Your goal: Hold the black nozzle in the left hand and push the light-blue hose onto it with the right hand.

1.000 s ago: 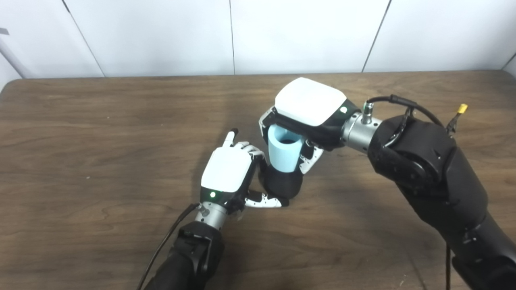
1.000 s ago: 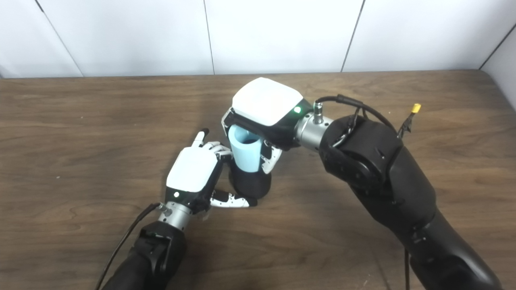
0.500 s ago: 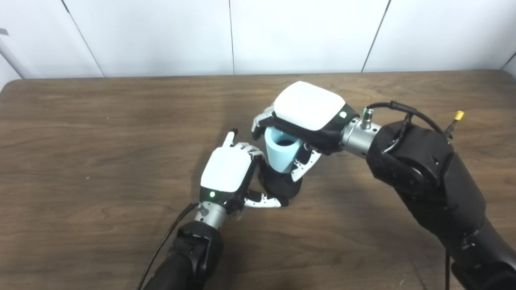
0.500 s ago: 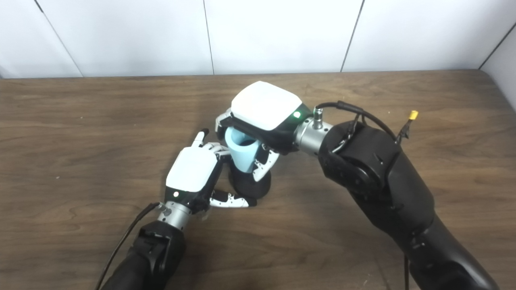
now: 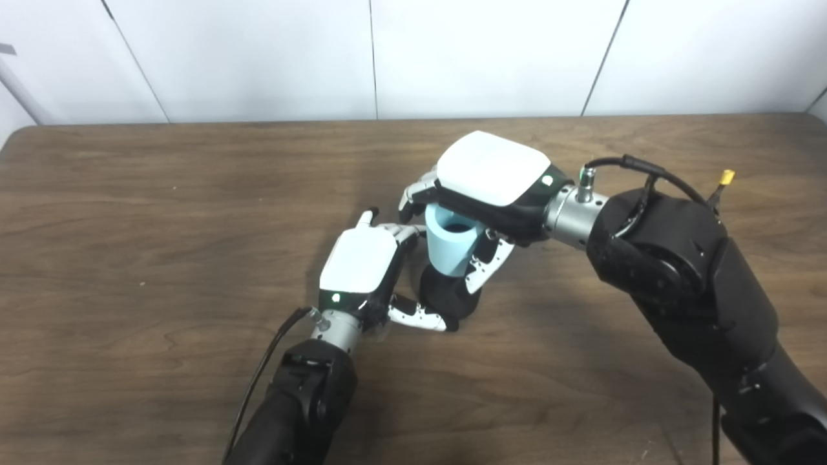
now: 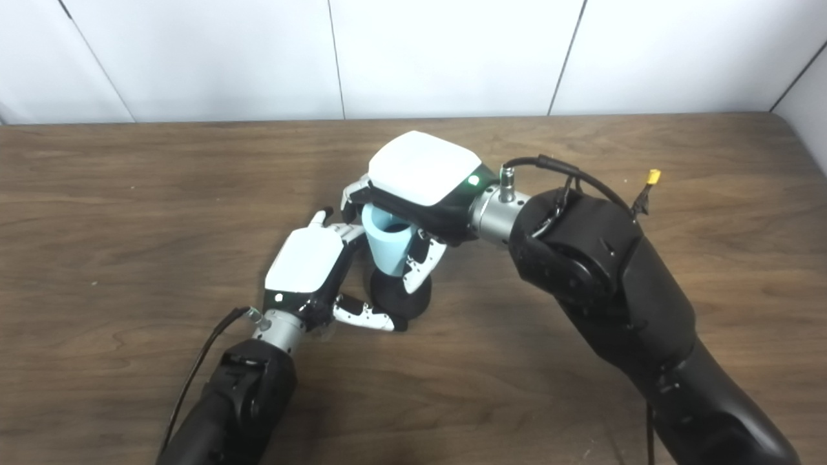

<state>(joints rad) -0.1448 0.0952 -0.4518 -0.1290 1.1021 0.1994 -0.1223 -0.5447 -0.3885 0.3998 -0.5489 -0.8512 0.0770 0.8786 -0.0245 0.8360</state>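
The black nozzle [image 5: 450, 301] stands on the wooden table [image 5: 161, 213] near its middle. My left hand [image 5: 359, 261] is shut on the nozzle from the left, thumb [image 5: 417, 317] curled across its front base. The light-blue hose [image 5: 450, 250], a short open-topped tube, sits tilted on the nozzle's top and hides its upper part. My right hand [image 6: 421, 169] comes from above and the right and is loose around the hose, fingers standing off its left side and thumb [image 6: 417, 265] down its right side. The two hands almost touch.
White wall panels [image 5: 478, 58] rise just behind the table's far edge. A black cable with a yellow connector [image 5: 727, 177] loops off my right forearm. Bare wood lies to the left and right of the hands.
The right hand has come down and to the left, and the hose now covers more of the nozzle and leans. The left hand has turned slightly and shifted a little away from me.
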